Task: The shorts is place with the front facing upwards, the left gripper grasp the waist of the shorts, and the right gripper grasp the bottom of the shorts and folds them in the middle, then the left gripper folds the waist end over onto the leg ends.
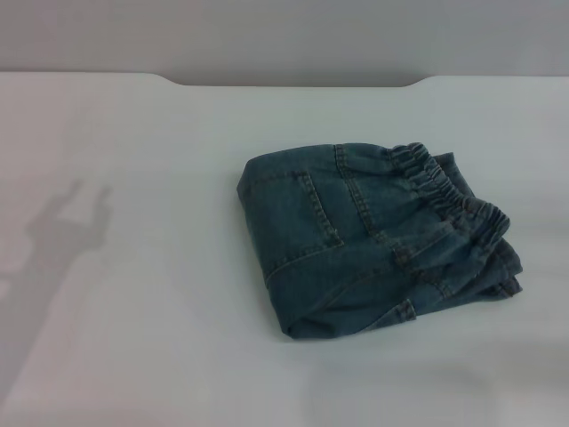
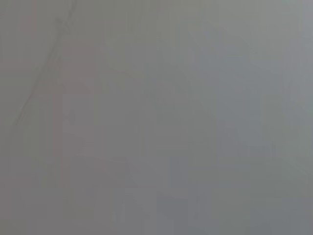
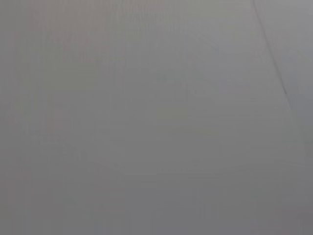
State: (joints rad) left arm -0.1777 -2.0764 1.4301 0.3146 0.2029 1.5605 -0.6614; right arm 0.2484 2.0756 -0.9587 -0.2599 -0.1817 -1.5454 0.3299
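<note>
Neither gripper in sight in any view, so finger state and hold cannot be told for left or right. Only trace of an arm: a forked grey shadow (image 1: 67, 233) on the table's left part in the head view, a claw-like outline.

Both wrist views: nothing but plain pale grey surface, each crossed by one thin dark line near a corner. No cloth, no fingers. Shorts seen from the head view alone.

Shorts (image 1: 378, 240) lying right of centre on the white table (image 1: 133, 356), folded into a compact, roughly square bundle, well apart from the shadow on the left. Gathered elastic waist (image 1: 453, 200) on top along the bundle's far-right side, puckered, running diagonally from the far edge toward the near right corner. Back patch pocket (image 1: 316, 209) facing up on the left half, double stitching visible. Fold edge at the left side, rounded. Layers stacked and slightly splayed at the near-right corner (image 1: 498, 276); leg hems not told apart with certainty beneath.

Table's far edge (image 1: 293, 84) with a shallow cut-out behind the bundle. Bare tabletop wide to the left, a narrower strip to the right, a broad band at the near side.
</note>
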